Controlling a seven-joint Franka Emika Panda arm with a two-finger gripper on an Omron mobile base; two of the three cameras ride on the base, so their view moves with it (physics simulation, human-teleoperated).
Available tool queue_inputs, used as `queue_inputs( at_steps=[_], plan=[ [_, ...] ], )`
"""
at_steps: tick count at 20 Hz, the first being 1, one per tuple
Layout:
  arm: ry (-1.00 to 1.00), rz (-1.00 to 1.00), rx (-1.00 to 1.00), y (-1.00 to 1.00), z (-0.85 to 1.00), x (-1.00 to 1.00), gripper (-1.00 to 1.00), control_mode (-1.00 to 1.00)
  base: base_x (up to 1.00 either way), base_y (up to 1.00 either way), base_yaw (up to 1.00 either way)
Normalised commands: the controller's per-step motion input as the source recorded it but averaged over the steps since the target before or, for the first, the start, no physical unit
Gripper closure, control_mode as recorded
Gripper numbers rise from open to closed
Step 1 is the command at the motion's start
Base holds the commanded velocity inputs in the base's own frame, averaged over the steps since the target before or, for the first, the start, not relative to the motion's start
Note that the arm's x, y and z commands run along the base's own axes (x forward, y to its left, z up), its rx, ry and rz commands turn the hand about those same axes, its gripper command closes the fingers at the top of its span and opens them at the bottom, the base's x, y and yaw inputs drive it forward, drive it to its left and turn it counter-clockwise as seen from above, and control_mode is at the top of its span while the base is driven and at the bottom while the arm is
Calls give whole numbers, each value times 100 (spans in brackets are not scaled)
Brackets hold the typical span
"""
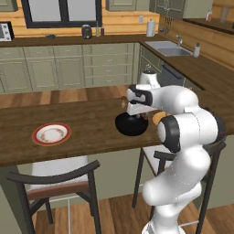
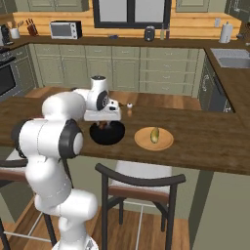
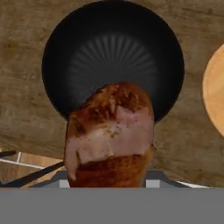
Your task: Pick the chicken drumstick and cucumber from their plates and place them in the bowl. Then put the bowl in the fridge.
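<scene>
Pincer (image 2: 101,125) (clamped on chicken drumstick (image 3: 111,135)) low above bowl (image 3: 87,57)

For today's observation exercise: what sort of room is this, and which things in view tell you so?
A home kitchen, rendered. Green cabinets line the walls, a sink with a tap sits in the worktop, and a microwave stands on the counter.

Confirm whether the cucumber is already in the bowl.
No, the cucumber lies on the orange plate beside the black bowl.
</scene>
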Motion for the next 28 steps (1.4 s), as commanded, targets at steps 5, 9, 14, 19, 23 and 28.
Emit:
queue_inputs(
  at_steps=[5, 9, 14, 19, 23, 28],
  plan=[
    [-15, 0, -1, 0, -57, 98, 100, -100, 0, 0, 0],
    [10, 0, -3, 0, -14, 99, 100, -100, 0, 0, 0],
    [10, -9, 0, 20, -21, 60, 100, -100, 0, 0, 0],
    [1, -13, 0, 1, -50, 7, 100, -100, 0, 0, 0],
    [0, -14, 0, -3, -42, -3, 100, -100, 0, 0, 0],
    [0, -8, 0, 0, -12, -6, -100, -100, 0, 0, 0]
  ],
)
